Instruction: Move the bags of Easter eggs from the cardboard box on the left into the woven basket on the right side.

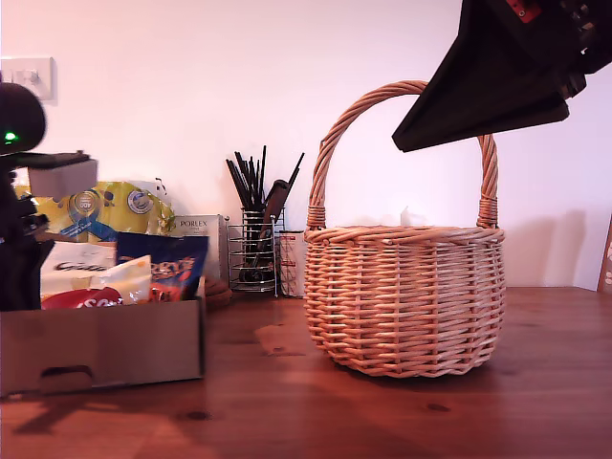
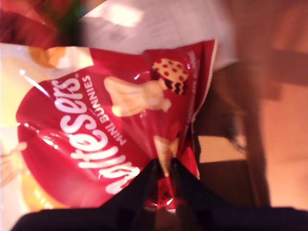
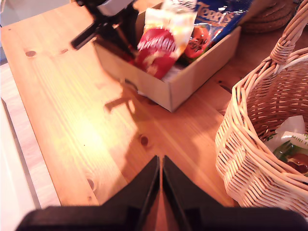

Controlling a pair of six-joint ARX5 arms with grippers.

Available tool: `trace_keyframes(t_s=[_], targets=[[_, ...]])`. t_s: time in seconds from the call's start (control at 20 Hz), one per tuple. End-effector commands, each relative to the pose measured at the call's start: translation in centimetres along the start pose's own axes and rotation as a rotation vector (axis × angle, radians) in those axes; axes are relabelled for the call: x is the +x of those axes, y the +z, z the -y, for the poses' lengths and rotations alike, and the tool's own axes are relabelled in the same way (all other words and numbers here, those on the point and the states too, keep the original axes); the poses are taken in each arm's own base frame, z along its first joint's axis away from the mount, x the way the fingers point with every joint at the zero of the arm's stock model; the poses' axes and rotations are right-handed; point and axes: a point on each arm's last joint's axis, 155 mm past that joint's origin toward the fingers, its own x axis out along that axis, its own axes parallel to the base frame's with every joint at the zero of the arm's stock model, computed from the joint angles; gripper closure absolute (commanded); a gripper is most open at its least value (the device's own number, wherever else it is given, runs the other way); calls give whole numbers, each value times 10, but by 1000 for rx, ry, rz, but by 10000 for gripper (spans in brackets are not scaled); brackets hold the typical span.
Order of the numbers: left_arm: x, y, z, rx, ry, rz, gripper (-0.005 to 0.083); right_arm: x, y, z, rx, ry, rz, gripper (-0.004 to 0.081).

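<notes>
My first gripper [image 2: 162, 163] is shut on the edge of the red Maltesers bag [image 2: 96, 139], which stands in the cardboard box [image 1: 105, 344] at the exterior view's left. In the box with the red bag [image 3: 156, 48] are a dark blue Terry's bag [image 1: 172, 263], a white Galaxy bag [image 1: 75, 260] and a pale cream bag [image 1: 124, 279]. My second gripper [image 3: 161, 166] is shut on nothing, high over the table between the box [image 3: 192, 79] and the woven basket [image 3: 250, 144]. The basket [image 1: 406, 296] holds a white-and-green bag [image 3: 291, 147]. The second arm [image 1: 497, 76] hangs above the handle.
Behind the box lie a yellow package [image 1: 115, 206] and a white Porlex carton [image 1: 203, 234]. A wire utensil holder [image 1: 253, 249] stands between box and basket by the wall. The table's edge [image 3: 19, 120] runs close to the box's outer side.
</notes>
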Motion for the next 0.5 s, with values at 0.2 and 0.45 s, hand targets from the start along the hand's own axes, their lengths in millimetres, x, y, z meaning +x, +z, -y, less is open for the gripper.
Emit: trace_keyframes(t_s=[0.2, 0.45], targets=[[26, -21, 71, -16, -224, -98, 796, -1, 5, -1, -9, 1, 9, 782], [-1, -7, 35, -22, -41, -52, 796, -1, 5, -1, -10, 1, 10, 782]])
